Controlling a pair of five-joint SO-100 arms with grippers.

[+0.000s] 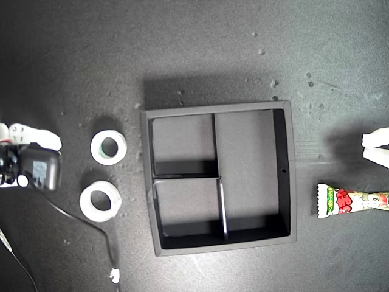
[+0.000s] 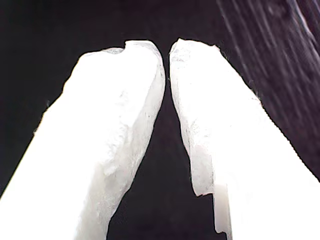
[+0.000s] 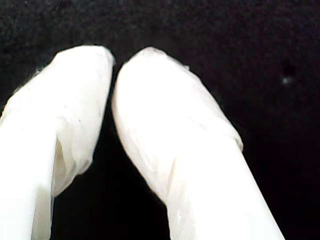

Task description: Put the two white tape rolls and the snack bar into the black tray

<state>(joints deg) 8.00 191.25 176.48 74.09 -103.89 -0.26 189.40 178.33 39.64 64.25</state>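
Note:
The black tray (image 1: 289, 164) sits at the middle of the exterior view, and all three compartments hold nothing. Two white tape rolls (image 1: 96, 148) (image 1: 85, 201) lie flat to the tray's left in that view. The snack bar (image 1: 351, 200) lies near the exterior view's right edge, which cuts off its far end. In the first wrist view, my first gripper (image 2: 167, 50) is shut over bare dark mat with nothing in it. My second gripper (image 3: 116, 62) is likewise shut on nothing. The wrist views do not show which arm is which.
One arm with a black camera block (image 1: 41, 169) stands at the exterior view's left edge, beside the rolls. White fingers (image 1: 377, 148) of the other arm show at the right edge, above the bar. A thin cable (image 1: 91, 224) trails below the rolls.

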